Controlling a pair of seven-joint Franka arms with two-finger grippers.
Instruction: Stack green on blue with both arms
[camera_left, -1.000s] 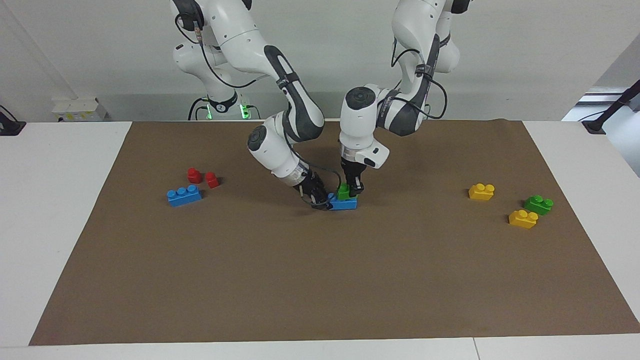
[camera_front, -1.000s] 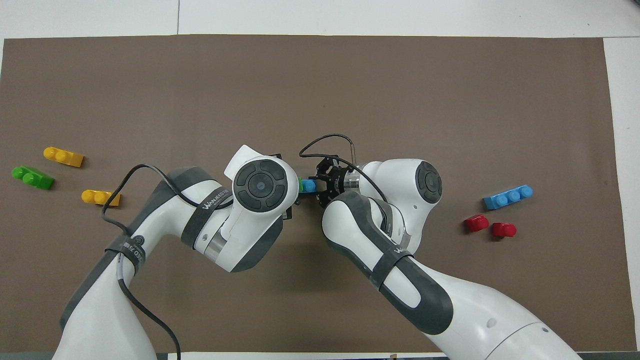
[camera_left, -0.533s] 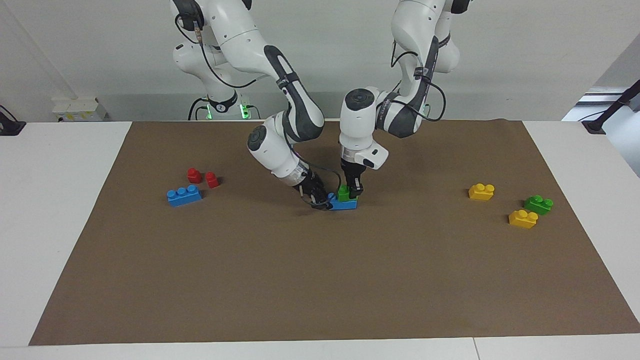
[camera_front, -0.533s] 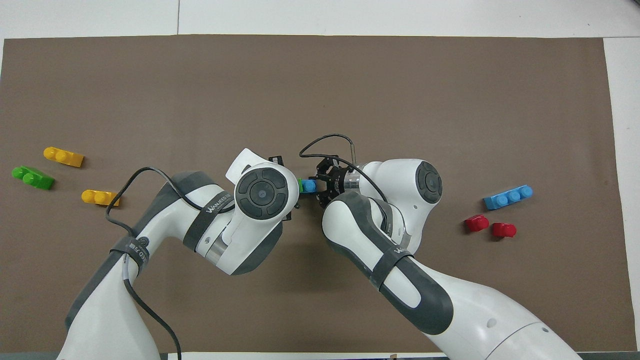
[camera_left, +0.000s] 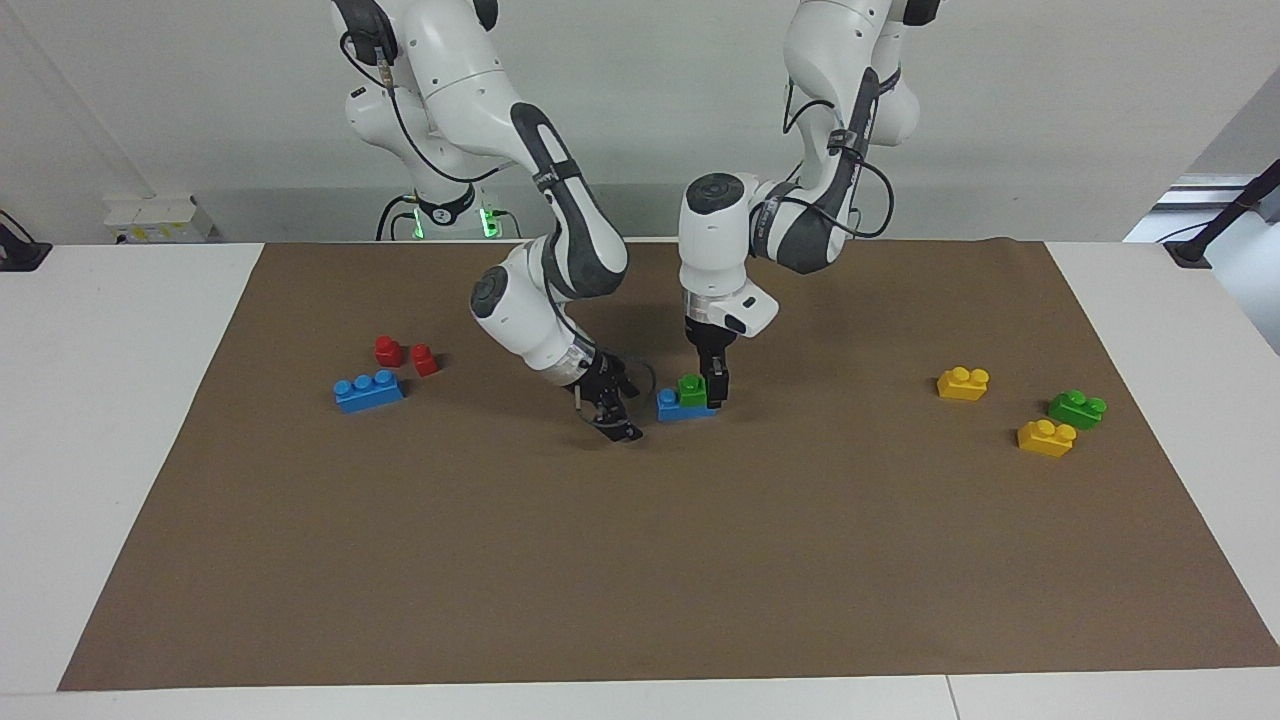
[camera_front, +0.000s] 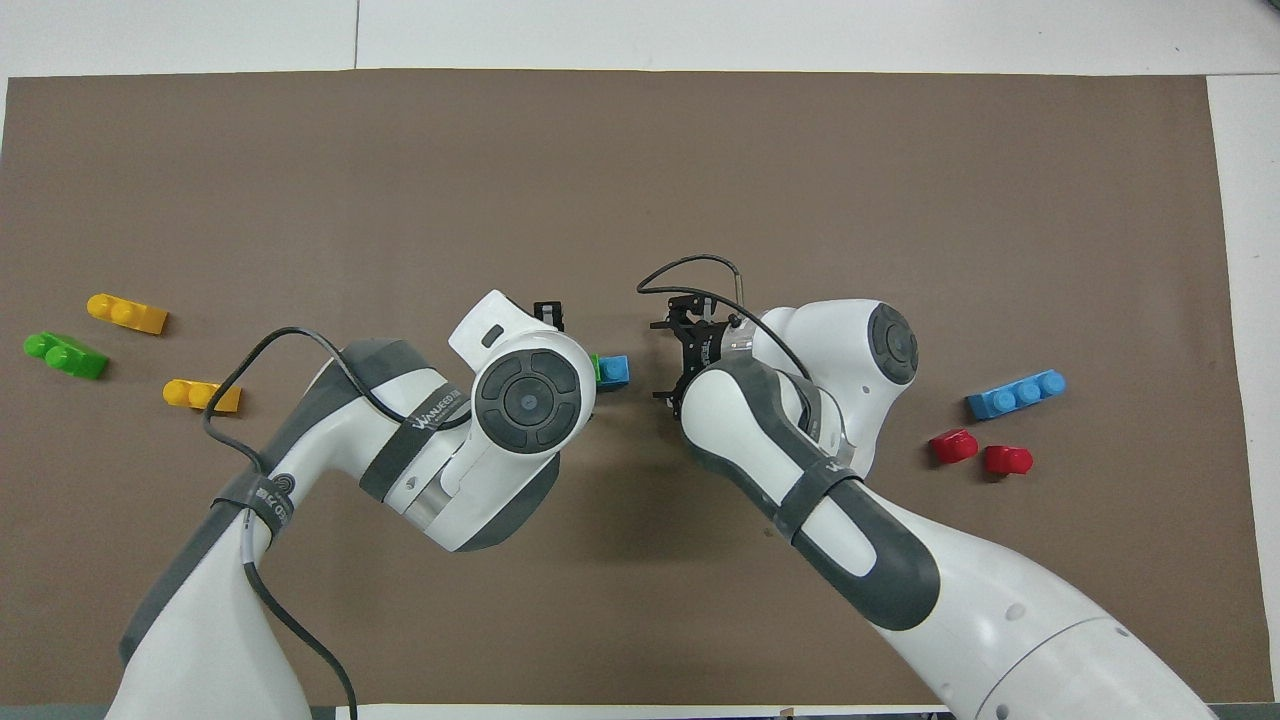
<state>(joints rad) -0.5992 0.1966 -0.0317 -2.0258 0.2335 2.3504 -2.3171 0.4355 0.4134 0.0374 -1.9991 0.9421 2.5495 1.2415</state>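
A green two-stud brick (camera_left: 692, 389) sits on the end of a blue three-stud brick (camera_left: 684, 406) nearer the left arm, mid-mat. In the overhead view only a green sliver (camera_front: 597, 368) and the blue brick's end (camera_front: 615, 370) show past the left wrist. My left gripper (camera_left: 716, 386) points straight down and is opening to let go of the green brick's end. My right gripper (camera_left: 615, 415) is open and empty, low over the mat, apart from the blue brick on the right arm's side; it also shows in the overhead view (camera_front: 665, 360).
A second blue brick (camera_left: 369, 390) and two red bricks (camera_left: 389, 350) lie toward the right arm's end. Two yellow bricks (camera_left: 963, 383) (camera_left: 1046, 438) and a second green brick (camera_left: 1077, 409) lie toward the left arm's end. A brown mat (camera_left: 640, 580) covers the table.
My right gripper has let go of the blue brick's end, opened and drawn back toward the right arm's side. The left gripper is opening to let go of the green brick. The stack has not moved.
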